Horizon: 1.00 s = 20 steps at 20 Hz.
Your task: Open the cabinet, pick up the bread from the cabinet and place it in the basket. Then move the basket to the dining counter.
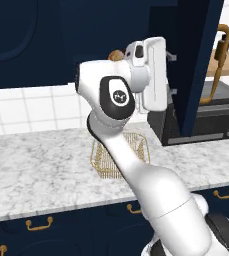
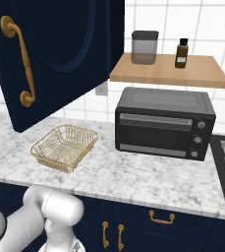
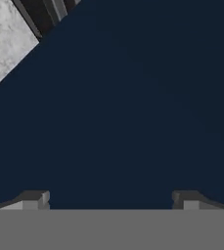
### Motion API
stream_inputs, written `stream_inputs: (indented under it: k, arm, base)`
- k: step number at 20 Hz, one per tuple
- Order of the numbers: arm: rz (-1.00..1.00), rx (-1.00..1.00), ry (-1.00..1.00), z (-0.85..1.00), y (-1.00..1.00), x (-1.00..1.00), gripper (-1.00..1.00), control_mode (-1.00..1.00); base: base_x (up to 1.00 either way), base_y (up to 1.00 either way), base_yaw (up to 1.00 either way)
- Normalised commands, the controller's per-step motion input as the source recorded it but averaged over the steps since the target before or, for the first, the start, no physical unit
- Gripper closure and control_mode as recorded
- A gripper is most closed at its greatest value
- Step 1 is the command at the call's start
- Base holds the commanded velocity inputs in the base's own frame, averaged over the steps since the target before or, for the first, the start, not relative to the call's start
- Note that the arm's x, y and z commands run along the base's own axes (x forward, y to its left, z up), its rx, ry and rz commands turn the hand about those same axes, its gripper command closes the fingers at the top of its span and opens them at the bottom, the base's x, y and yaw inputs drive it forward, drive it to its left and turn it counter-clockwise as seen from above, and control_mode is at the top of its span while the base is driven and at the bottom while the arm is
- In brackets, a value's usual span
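1. Now your claw (image 3: 108,202) stands open and empty, close against the swung-out cabinet (image 2: 65,54) door; the bread (image 1: 116,55) sits just beside the hand.
2. You risk knocking the door, since navy panel crowds the fingertips (image 3: 33,199).
3. The arm hides part of the bread and part of the basket (image 2: 65,147) below.

gold wire basket (image 2: 65,146) – veined marble worktop (image 2: 133,172) – matt navy cabinet (image 2: 60,49)

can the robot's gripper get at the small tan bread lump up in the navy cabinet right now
Probably yes. The dark navy cabinet door is swung open, the gripper is open and raised beside the small tan-brown bread; nothing visibly blocks it, though their gap is hard to judge.
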Motion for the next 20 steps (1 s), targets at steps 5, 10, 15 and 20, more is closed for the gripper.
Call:
stream_inputs:
  k: [5, 10, 15, 20]
  arm:
    - [0.00, 0.16, -0.02, 0.00, -1.00, -0.27, -1.00, -1.00]
    - [0.02, 0.23, 0.00, 0.00, -1.00, -0.05, -1.00, -1.00]
    - [0.04, 0.13, 0.00, 0.00, -0.68, 0.01, -1.00, -1.00]
    - [0.00, 0.00, 0.00, 0.00, 0.23, 0.00, -1.00, -1.00]
  base:
    - [0.00, 0.00, 0.00]
    - [0.00, 0.00, 0.00]
    - [0.00, 0.00, 0.00]
    - [0.00, 0.00, 0.00]
